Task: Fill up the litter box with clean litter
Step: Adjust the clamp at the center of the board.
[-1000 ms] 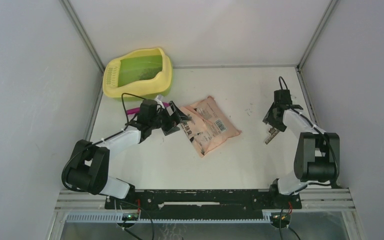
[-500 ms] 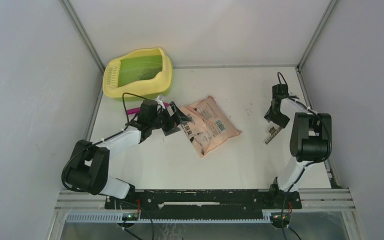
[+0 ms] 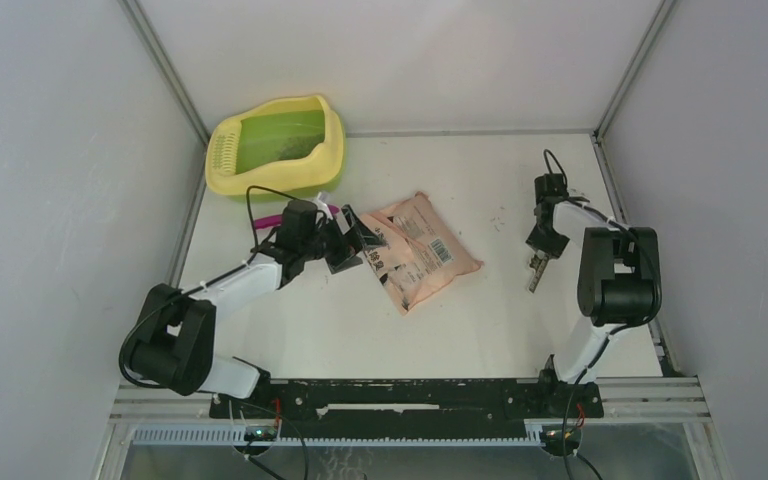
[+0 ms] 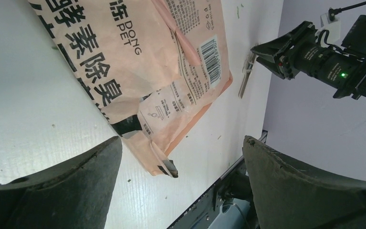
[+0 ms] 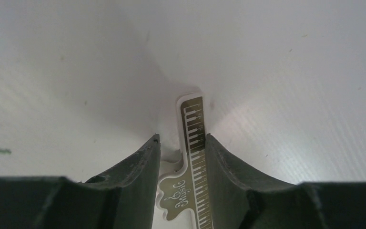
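The litter box (image 3: 332,152), yellow with a green basin, sits at the far left corner, with dark specks of clean litter (image 3: 298,150) inside. A flat pink-orange bag (image 3: 418,250) (image 4: 143,62) lies mid-table. My left gripper (image 3: 357,243) (image 4: 181,140) hovers wide open over the bag's left end, nothing between its fingers. My right gripper (image 3: 538,258) (image 5: 181,136) points down at the right side of the table. Its fingers are closing around a flat piano-key clip (image 5: 193,125) (image 3: 533,276) that lies on the table.
A magenta scoop (image 3: 280,217) lies under the left arm, between it and the litter box. Loose specks dot the table near the right arm. Walls and metal rails enclose the table on three sides.
The right arm swung left and down onto the clip and its fingers narrowed around it; the clip turned more upright in the view. The left arm barely moved.
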You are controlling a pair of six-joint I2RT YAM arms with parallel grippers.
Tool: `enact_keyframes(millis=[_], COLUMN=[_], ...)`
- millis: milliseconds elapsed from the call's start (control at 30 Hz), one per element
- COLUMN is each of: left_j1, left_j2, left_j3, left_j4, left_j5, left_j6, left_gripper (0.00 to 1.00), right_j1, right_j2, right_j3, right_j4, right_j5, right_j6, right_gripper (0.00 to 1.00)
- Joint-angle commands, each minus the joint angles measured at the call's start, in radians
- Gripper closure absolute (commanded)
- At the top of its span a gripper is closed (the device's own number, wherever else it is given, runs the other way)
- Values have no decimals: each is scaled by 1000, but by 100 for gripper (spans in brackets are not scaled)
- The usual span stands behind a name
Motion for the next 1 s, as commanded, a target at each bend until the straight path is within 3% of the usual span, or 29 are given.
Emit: enact_keyframes(millis=[0,233,467,800,967], left_j1=[-19,-68,-140,-235,-310], left_j2=[-58,-73,-88,-37,-5], left_j3=[11,6,0,-4,26], left_j4=[10,8,10,72,91], left_j5=[-7,-35,-80,-113,-132], left_j6=[25,6,-19,-77,-101], left_gripper=[0,0,0,0,0], right_j1=[84,242,421,497,574], right_j2=[-55,-98,-178,-371,-428], right_j3=[-80,-137,-214,-381,-399], right_j4=[12,-2,-17,-11,-10], right_j5=[-46,-58,-45,-77,-89], right_j6=[32,75,145,194,232], right_gripper=[55,67,69,73,80])
